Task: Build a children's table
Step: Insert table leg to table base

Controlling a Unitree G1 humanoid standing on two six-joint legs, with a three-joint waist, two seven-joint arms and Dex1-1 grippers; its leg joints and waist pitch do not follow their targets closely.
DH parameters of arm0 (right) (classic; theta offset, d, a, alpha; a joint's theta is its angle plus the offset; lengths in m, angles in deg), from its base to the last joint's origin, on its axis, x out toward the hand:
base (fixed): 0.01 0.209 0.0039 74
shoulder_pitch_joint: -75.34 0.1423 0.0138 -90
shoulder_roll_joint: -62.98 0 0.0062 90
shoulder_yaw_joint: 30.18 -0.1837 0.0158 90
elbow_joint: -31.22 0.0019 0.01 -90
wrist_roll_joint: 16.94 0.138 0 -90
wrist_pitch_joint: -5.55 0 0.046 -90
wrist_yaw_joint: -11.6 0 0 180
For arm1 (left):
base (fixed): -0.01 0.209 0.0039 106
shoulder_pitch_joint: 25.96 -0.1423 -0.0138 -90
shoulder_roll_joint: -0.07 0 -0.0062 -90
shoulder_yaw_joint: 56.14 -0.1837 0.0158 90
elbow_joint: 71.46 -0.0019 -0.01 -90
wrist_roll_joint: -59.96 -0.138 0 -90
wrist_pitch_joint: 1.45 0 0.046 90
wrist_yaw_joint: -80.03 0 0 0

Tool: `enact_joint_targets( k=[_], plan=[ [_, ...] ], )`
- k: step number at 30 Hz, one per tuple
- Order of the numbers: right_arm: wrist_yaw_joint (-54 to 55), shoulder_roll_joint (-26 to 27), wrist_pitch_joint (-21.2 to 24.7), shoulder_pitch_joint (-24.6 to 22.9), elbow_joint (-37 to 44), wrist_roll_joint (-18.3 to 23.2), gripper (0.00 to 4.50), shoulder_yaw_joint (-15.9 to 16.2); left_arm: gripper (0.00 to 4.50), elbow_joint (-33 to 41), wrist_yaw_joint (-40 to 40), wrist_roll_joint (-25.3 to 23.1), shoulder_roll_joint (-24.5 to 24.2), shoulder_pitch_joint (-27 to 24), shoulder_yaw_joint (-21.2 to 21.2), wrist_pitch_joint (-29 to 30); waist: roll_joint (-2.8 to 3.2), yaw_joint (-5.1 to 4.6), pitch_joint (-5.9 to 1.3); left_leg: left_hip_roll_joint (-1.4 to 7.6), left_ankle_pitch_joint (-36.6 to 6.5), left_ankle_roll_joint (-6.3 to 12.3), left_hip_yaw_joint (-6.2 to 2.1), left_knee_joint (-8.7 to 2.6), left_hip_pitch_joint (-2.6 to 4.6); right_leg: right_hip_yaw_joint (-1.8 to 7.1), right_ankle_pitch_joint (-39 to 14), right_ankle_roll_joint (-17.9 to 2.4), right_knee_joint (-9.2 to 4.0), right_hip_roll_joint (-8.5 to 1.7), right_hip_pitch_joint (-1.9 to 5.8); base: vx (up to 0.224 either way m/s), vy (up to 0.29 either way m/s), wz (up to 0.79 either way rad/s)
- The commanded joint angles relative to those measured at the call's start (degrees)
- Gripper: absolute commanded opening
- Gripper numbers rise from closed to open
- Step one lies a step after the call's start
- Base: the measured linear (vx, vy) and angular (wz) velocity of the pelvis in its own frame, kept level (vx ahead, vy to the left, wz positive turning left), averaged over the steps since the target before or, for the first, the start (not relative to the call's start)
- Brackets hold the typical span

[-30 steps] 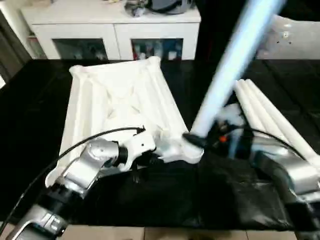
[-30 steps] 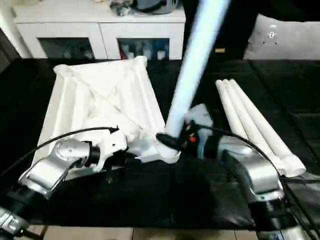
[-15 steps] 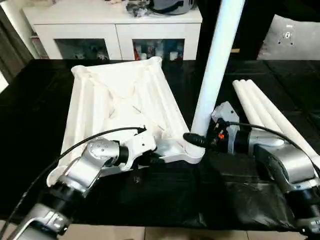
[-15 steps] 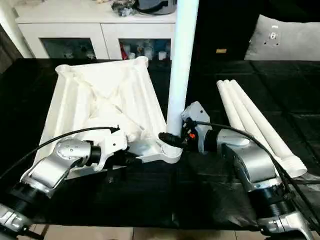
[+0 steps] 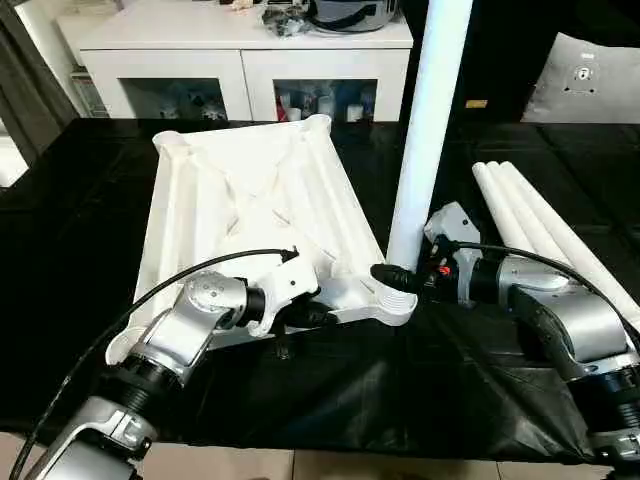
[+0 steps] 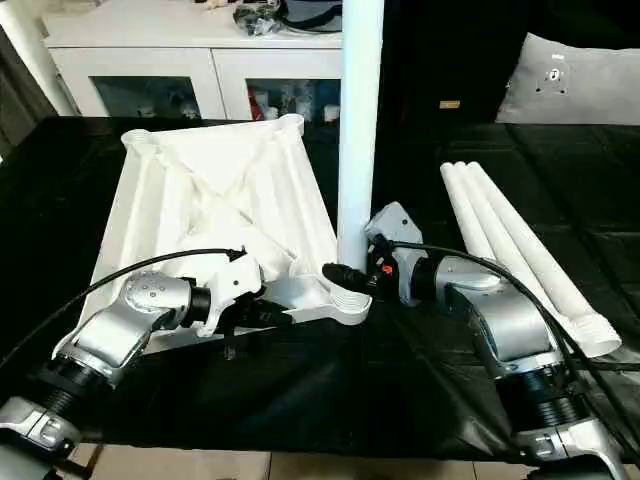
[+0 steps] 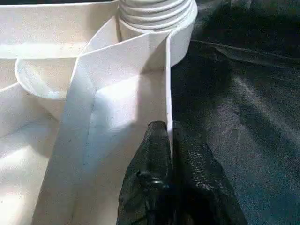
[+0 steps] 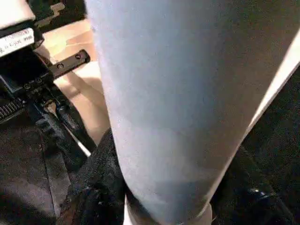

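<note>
One black mat (image 5: 300,400) covers the lower half of the frame, and one cabinet (image 5: 240,50) runs along the top left. One top (image 5: 240,210) lies ribs-up at centre left, its near right corner socket (image 5: 385,300) at centre. I count four legs: one leg (image 5: 428,130) stands upright in that socket, rising out of the top of the frame, and three spare legs (image 5: 545,235) lie side by side at the right. One pillow (image 5: 590,90) sits at upper right. My left gripper (image 7: 169,154) is pinched tight on the top's thin near wall, just left of the socket. My right gripper (image 5: 405,278) is clamped half-wide around the standing leg's base, just above the socket.
</note>
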Motion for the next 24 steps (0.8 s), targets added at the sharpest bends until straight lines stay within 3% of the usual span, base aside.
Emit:
enact_joint_targets(
  k=[1, 6, 14, 15, 16, 18, 19, 21, 22, 24],
  plan=[
    [0.0, 1.1, 1.0, -1.1, -2.9, 0.5, 1.89, 1.4, 0.0, 0.2, -1.8, 0.2, 0.6, 0.5, -1.4, -2.3, -1.24, -0.01, -3.07, 6.04, -0.3, 7.44, -1.74, -5.34, -0.95, 2.73, -7.2, -16.9, -3.54, -4.54, 2.91, 0.0, 0.0, 0.0],
    [-0.3, 3.1, 0.3, -2.8, -4.3, 4.1, 1.89, -2.9, 0.0, -0.8, -0.2, -2.0, 0.1, 0.6, -1.9, -1.1, -1.24, -0.02, -2.89, 6.19, -2.1, 6.89, -1.73, -5.61, -0.91, 2.77, -8.8, -16.9, -3.81, -4.58, 2.85, 0.0, 0.0, 0.0],
    [0.2, 6.1, -0.2, -6.2, -5.7, 9.5, 1.89, -9.2, 0.0, -0.9, 0.4, -0.1, 1.4, 0.7, 0.1, -0.3, -1.15, 0.12, -2.95, 6.21, -2.2, 6.72, -1.74, -5.76, -0.91, 2.69, -7.3, -17.6, -3.76, -4.58, 2.85, 0.0, 0.0, 0.0],
    [0.3, 6.7, -0.5, -7.3, -6.0, 10.0, 1.89, -9.8, 0.0, -1.0, 0.6, 0.0, 1.7, 0.7, 0.3, -0.2, -0.63, 0.18, -2.89, 6.21, -3.1, 6.34, -1.71, -5.79, -0.86, 2.75, -8.2, -17.5, -3.91, -4.65, 2.8, 0.0, 0.0, 0.0],
    [0.4, 7.0, -0.8, -8.1, -6.4, 10.2, 1.89, -10.1, 0.0, -1.0, 0.8, 0.1, 1.9, 0.7, 0.4, -0.1, -0.75, 0.22, -2.91, 6.3, -3.8, 5.92, -1.78, -5.9, -0.84, 2.73, -8.6, -17.4, -3.94, -4.68, 2.86, 0.0, 0.0, 0.0],
    [0.4, 7.2, -1.3, -9.0, -6.6, 9.9, 1.89, -10.0, 0.0, -1.1, 0.8, 0.0, 2.0, 0.6, 0.4, -0.2, -0.8, 0.27, -2.95, 6.28, -3.3, 5.94, -1.79, -5.93, -0.92, 2.71, -7.7, -17.4, -3.88, -4.65, 2.86, 0.0, 0.0, 0.0],
    [0.8, 6.5, -3.5, -10.4, -6.5, 7.1, 1.89, -8.4, 0.0, -1.1, 0.9, -0.2, 2.2, 0.5, 0.3, -0.3, -0.7, 0.3, -2.91, 6.28, -3.4, 5.97, -1.8, -5.97, -0.95, 2.7, -7.7, -17.3, -3.9, -4.65, 2.87, 0.0, 0.0, 0.0],
    [1.1, 6.0, -4.6, -10.9, -6.4, 5.5, 1.89, -7.4, 0.0, -1.1, 0.9, -0.4, 2.2, 0.4, 0.3, -0.4, -0.63, 0.27, -2.81, 6.27, -4.2, 5.71, -1.77, -6.12, -0.93, 2.63, -8.3, -16.7, -4.09, -4.52, 2.82, 0.0, 0.0, 0.0],
    [2.2, 4.5, -6.7, -11.1, -6.3, 1.7, 1.89, -5.5, 0.0, -1.0, 0.9, -0.7, 2.1, 0.3, 0.1, -0.7, -0.12, 0.36, -2.76, 6.31, -5.2, 5.2, -1.86, -6.19, -0.98, 2.66, -9.6, -16.4, -4.1, -4.68, 2.78, 0.0, 0.0, 0.0],
    [2.3, 3.6, -7.6, -10.9, -6.2, 0.1, 1.89, -4.6, 0.0, -1.0, 0.9, -1.0, 2.1, 0.2, 0.0, -1.0, -0.44, 0.13, -2.59, 6.23, -7.2, 4.59, -1.83, -6.37, -0.94, 2.75, -12.2, -15.7, -4.48, -4.59, 2.8, 0.0, 0.0, 0.0]
  ],
)
